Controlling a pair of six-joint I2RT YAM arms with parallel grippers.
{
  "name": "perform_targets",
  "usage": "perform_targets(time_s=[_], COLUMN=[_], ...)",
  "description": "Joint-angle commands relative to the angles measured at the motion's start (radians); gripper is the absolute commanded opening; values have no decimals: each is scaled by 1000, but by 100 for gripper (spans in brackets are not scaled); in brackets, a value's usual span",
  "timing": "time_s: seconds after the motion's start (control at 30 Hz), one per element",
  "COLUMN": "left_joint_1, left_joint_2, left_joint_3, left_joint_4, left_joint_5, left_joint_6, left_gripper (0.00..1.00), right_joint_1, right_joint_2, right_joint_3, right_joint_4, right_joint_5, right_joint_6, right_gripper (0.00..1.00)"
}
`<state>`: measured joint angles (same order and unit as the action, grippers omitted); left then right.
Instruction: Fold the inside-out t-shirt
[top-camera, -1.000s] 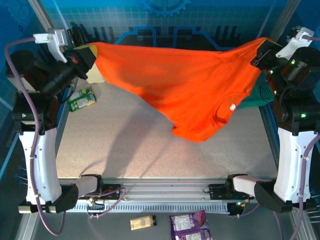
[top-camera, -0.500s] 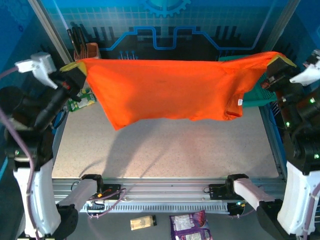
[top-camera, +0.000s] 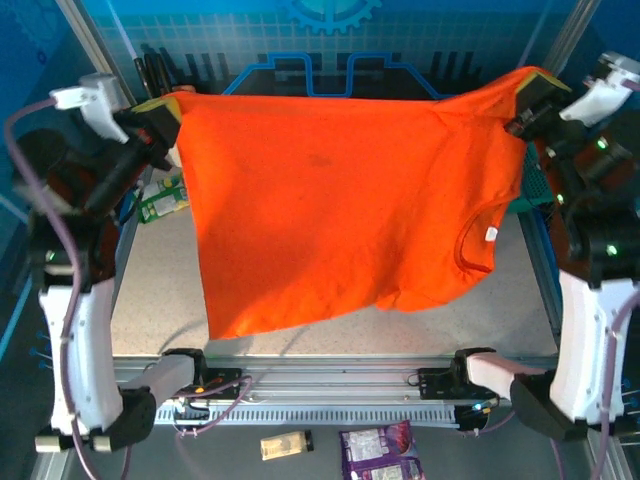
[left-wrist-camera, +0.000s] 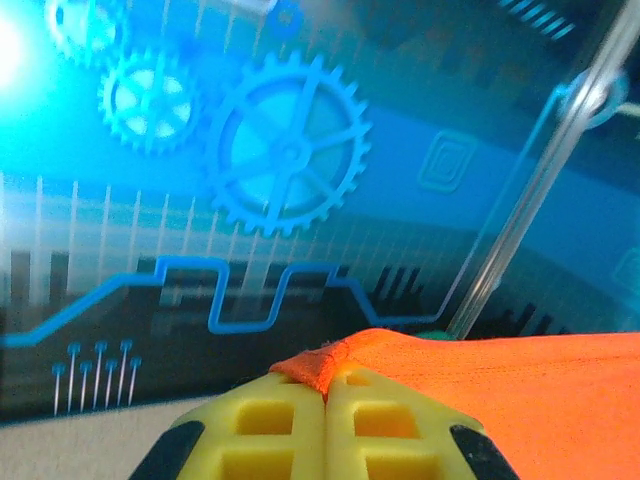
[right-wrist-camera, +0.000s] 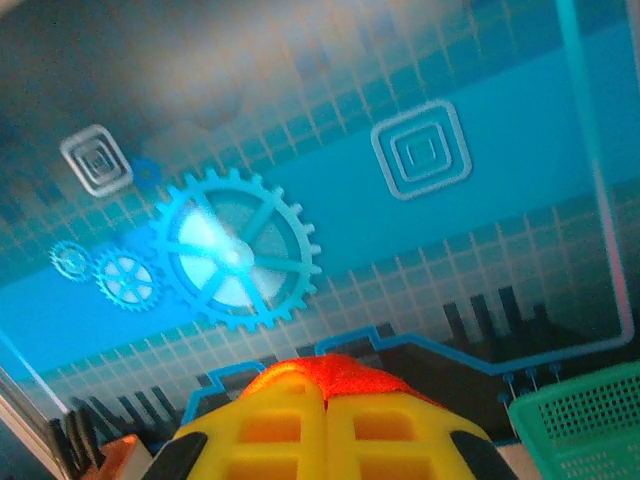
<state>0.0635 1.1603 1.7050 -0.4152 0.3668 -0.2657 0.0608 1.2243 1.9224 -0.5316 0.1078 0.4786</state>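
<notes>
We hold the inside-out t-shirt (top-camera: 340, 200) spread in the air above the tabletop (top-camera: 155, 290), its top edge stretched along the far edge. Our left fingers (left-wrist-camera: 270, 430) clamp one top corner near the far left corner. Our right fingers (right-wrist-camera: 265, 430) clamp the other near the far right, beside a teal basket (right-wrist-camera: 590, 425).

On table (top-camera: 150, 300) L edge green pkt (top-camera: 163, 198), teal mesh basket (right-wrist-camera: 585, 420) at R, purple pkt (top-camera: 378, 443) & tan pkt (top-camera: 285, 443) below front rail
</notes>
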Motion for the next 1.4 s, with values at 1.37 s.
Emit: perform_targets(time_s=[1.37], left_joint_1=[196], left_joint_2=[43], left_joint_3=[-815], left_joint_4=[251], left_joint_5=[123], left_joint_6=[-148], left_gripper=[0], right_joint_1=[117], right_joint_2=[-7], right_joint_3=[-942], right_joint_4=[269], right_joint_5=[-260], right_joint_6=[137], right_gripper=[0])
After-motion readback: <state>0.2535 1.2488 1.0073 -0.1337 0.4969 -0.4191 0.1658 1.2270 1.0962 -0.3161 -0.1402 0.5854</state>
